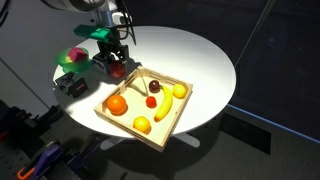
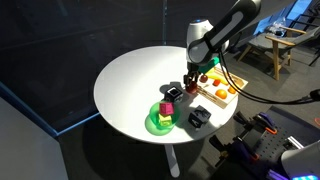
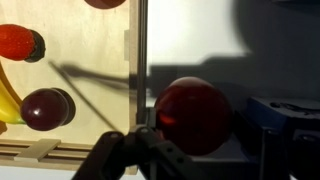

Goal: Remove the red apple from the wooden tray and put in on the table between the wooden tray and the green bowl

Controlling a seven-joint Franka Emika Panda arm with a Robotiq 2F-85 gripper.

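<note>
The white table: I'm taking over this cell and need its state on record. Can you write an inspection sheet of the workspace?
Surface: round white table, no spills seen.
Job's things: red apple at the gripper, just outside the wooden tray wall; green bowl nearby, holding something pink.
Clutter: in the tray an orange, yellow fruit, a small red fruit and a dark maroon fruit; dark block beside the bowl.
End effector: low over the table, at the apple; open or shut cannot be told.
Cables: none seen lying on the table.
Surroundings: dark backdrop; wooden furniture behind; gear on the floor.
</note>
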